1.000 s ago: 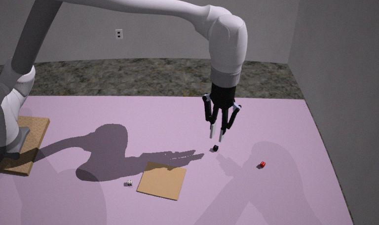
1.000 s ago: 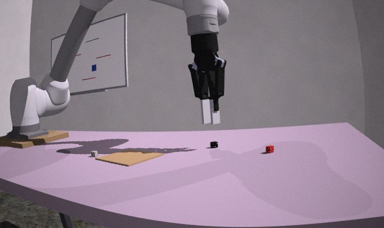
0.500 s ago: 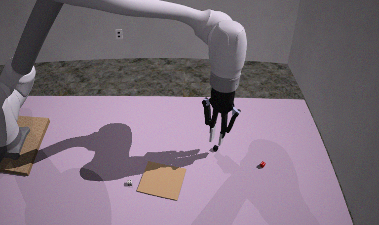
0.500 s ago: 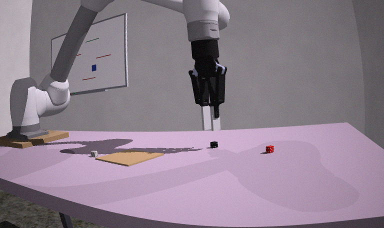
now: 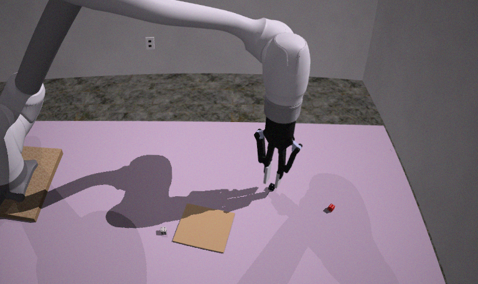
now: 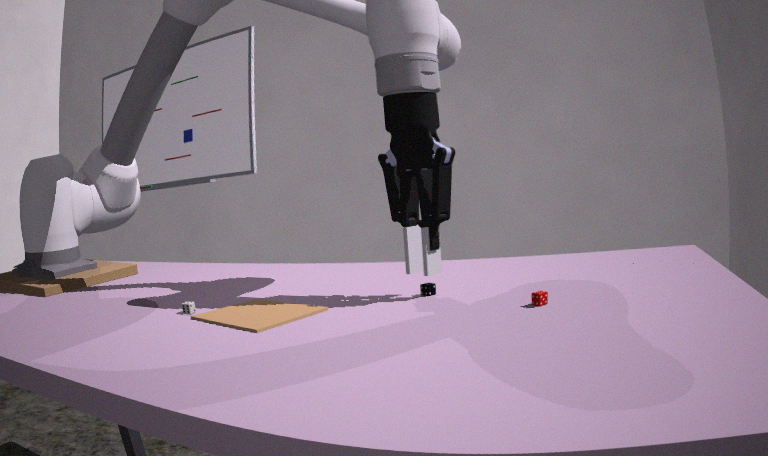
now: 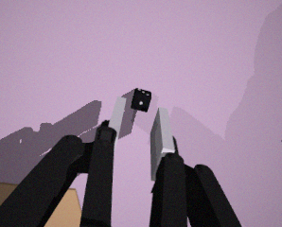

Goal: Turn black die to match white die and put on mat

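The black die sits flat on the pink table, right of and behind the tan mat. My gripper hangs straight down just above the black die. Its fingers stand a little apart with nothing between them, and their tips are a short way over the die. The white die sits on the table just off the mat's left edge. The red die sits further right on the table.
The arm's base stands on a wooden board at the table's far left. A whiteboard hangs on the back wall. The table's right edge lies beyond the red die.
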Motion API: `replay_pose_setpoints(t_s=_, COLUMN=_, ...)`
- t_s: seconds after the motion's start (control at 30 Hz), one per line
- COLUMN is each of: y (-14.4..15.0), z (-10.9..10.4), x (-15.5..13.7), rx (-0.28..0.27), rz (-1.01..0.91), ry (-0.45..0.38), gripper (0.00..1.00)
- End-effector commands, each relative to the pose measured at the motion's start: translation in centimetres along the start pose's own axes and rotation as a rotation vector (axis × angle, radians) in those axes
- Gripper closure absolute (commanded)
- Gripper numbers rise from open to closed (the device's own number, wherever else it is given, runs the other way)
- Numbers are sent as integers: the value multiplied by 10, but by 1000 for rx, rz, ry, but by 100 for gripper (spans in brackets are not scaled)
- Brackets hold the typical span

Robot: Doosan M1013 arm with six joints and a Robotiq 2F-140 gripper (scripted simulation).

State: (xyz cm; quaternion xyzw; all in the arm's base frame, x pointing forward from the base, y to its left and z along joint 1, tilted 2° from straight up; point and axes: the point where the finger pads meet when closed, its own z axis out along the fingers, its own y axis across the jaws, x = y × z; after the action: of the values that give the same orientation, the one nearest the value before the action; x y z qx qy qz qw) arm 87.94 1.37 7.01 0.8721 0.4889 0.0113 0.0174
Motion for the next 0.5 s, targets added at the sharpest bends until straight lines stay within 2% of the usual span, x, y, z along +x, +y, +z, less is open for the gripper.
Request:
replay_pose_setpoints(t_s=0.0, y=0, z=3, x=0, rx=0, rz=0, ry=0, gripper=73)
replay_pose_setpoints(t_s=0.47, y=0, z=8, x=0, rx=0, rz=0, ry=0, gripper=73)
